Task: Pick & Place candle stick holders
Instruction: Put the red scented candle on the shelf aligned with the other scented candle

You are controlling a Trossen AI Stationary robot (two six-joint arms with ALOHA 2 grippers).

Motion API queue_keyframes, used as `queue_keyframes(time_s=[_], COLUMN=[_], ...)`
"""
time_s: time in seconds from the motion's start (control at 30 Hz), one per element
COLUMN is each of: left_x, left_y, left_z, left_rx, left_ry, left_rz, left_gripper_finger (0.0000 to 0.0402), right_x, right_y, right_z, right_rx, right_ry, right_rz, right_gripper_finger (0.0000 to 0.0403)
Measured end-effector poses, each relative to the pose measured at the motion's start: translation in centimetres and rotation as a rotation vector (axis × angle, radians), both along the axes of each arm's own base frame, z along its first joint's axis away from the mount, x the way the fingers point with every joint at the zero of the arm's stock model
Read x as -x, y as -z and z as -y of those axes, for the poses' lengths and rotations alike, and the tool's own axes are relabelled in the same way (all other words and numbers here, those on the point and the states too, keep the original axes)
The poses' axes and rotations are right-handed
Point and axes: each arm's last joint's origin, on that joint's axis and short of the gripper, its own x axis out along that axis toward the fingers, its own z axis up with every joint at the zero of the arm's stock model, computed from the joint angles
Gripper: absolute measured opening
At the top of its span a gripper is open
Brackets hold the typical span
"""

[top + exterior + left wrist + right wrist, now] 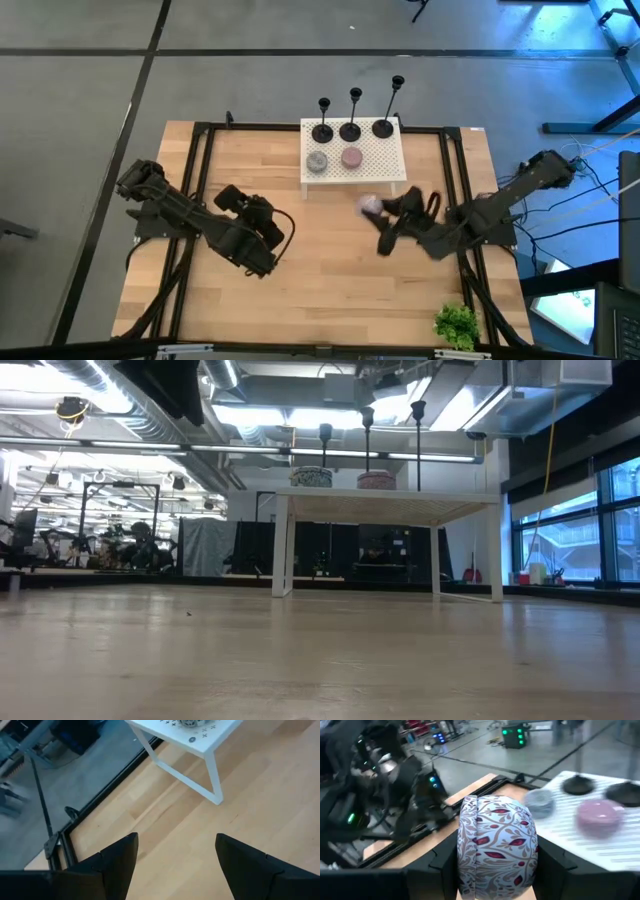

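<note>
— Patterned disc (496, 845), leaf-and-berry print, fills the right wrist view, clamped on edge between the right gripper's (381, 212) dark fingers (551, 870). What about the holders?

— Three black candle stick holders (351, 120) stand in a row along the far edge of the white perforated stand (385, 163), upright, each of a different height, the tallest toward the right arm's side. None is in a claw.

— How far off is the right claw from them?

— It hovers over the wooden table (320, 290) just in front of the stand's near edge, toward its right corner. The holders are on the opposite edge of the stand, beyond a grey disc (318, 161) and a pink disc (351, 157) lying flat on the stand.

— And the left arm?

— Left gripper (262, 238) sits over the table's left half, well apart from the stand and holders. Its fingers (116, 865) are spread with bare wood between them, gripping nothing.

— Anything from the low view?

— Stems and cups of the holders rise above the stand's top, the two discs in front.
</note>
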Motion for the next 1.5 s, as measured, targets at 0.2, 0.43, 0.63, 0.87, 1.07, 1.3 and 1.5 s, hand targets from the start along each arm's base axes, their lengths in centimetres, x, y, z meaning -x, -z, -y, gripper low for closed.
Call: queue_keyframes(time_s=[0.2, 0.43, 0.63, 0.87, 1.07, 1.3, 1.5], left_x=[1.1, 5.1, 6.8, 7.1, 7.1, 7.3, 7.8], left_y=[3.5, 8.4, 8.8, 7.0, 6.7, 6.6, 6.6], left_z=[0.8, -0.5, -0.1, 1.1, 2.1, 2.6, 3.1], left_rx=[-0.073, -0.133, -0.072, -0.064, -0.064, -0.064, -0.050], left_ry=[0.023, -0.025, 0.108, 0.254, 0.328, 0.357, 0.378], left_rz=[0.004, 0.035, 0.208, 0.362, 0.375, 0.384, 0.398], left_gripper_finger=[0.0249, 0.0225, 0.0206, 0.0187, 0.0173, 0.0162, 0.0156], right_x=[3.9, 7.2, 8.0, 7.0, 6.1, 5.8, 6.3], right_y=[-2.5, -3.2, -2.9, -1.8, -0.3, -0.1, -0.3], right_z=[4.7, 10.0, 13.9, 17.6, 19.3, 20.0, 20.4], right_rx=[-0.164, -0.339, -0.489, -0.704, -0.785, -0.707, -0.683], right_ry=[0.120, 0.242, 0.309, 0.205, 0.164, 0.112, 0.165], right_rz=[0.066, 0.051, -0.012, -0.122, -0.247, -0.284, -0.248], right_gripper_finger=[0.0179, 0.0179, 0.0179, 0.0179, 0.0179, 0.0179, 0.0179])
